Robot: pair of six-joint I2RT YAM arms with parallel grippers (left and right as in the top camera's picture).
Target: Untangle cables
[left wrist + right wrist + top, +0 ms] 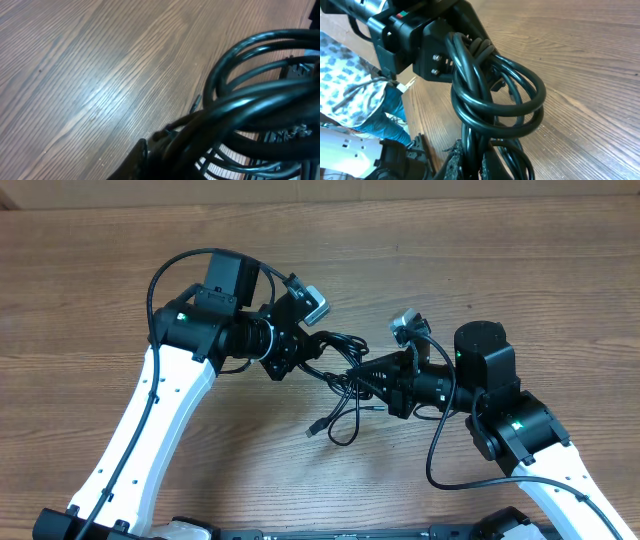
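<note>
Gripping thin black coiled cables [345, 385] from both sides: right claw [470, 162] clenched on strands, left claw [305, 350] clamped on looped bundle. Tangle spans between claws, plug end [312, 430] above brown wooden table [500, 260].

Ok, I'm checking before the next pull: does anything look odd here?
Yes: the thin black cables are wound into twisted, overlapping loops right where the left gripper grips them, and one plug end sticks out loose. No damage is visible.
</note>
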